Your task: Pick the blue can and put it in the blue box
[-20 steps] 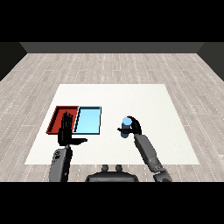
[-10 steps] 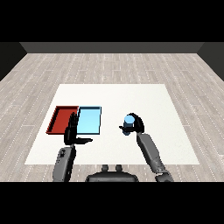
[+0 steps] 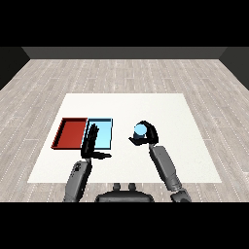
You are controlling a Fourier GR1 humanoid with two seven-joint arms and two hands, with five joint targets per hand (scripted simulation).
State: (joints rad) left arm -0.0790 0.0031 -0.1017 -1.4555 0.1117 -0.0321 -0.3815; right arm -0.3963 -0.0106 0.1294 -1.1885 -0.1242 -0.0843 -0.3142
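Broad white table [image 3: 160,107], both trays toward its left half. Red tray [image 3: 70,133] and light blue tray [image 3: 103,132] side by side, touching along one edge. Near edge of the light blue tray partly covered by the left hand [image 3: 90,143], fingers straight and upright, thumb stuck out sideways, grasping nothing. Right hand [image 3: 146,134] curled round the blue can [image 3: 140,130], well right of the light blue tray; only the can's pale top and a sliver of side visible, base hidden, contact with the table impossible to judge
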